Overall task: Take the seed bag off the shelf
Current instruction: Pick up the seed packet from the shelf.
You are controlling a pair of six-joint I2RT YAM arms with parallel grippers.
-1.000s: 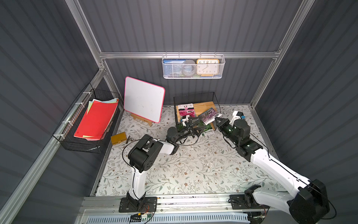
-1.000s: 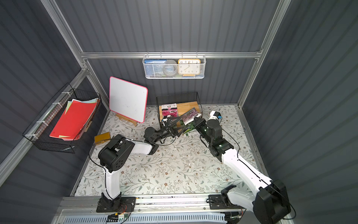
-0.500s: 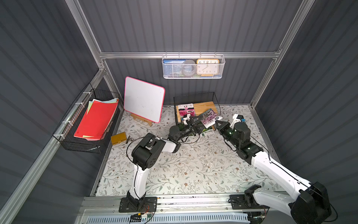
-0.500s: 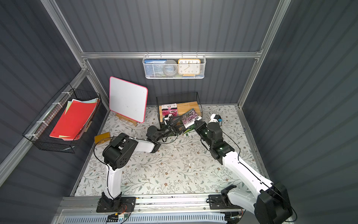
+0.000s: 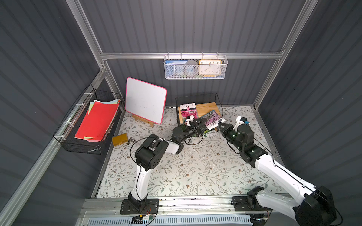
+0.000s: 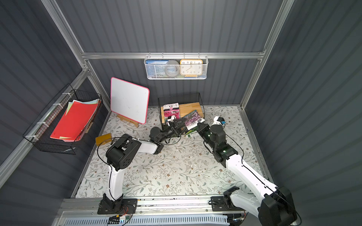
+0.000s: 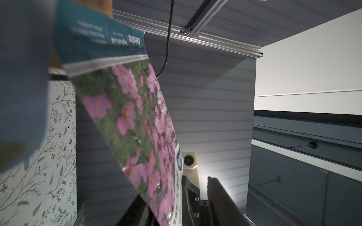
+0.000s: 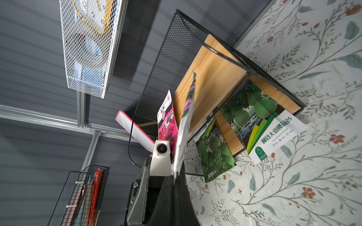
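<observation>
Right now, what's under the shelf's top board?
A green packet and a second one lie on the lower board, both poking out onto the mat. From above, the top board covers their back ends.

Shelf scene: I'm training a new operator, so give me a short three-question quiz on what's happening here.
1. True or false: the right gripper is shut on the purple-flowered seed bag.
2. Which of these sits in the white mesh basket? A) clock B) mug C) scissors
3. Fill in: the pink-flowered seed bag lies on the ___ board of the shelf.
Key: 1 true; 2 A; 3 top.
</observation>
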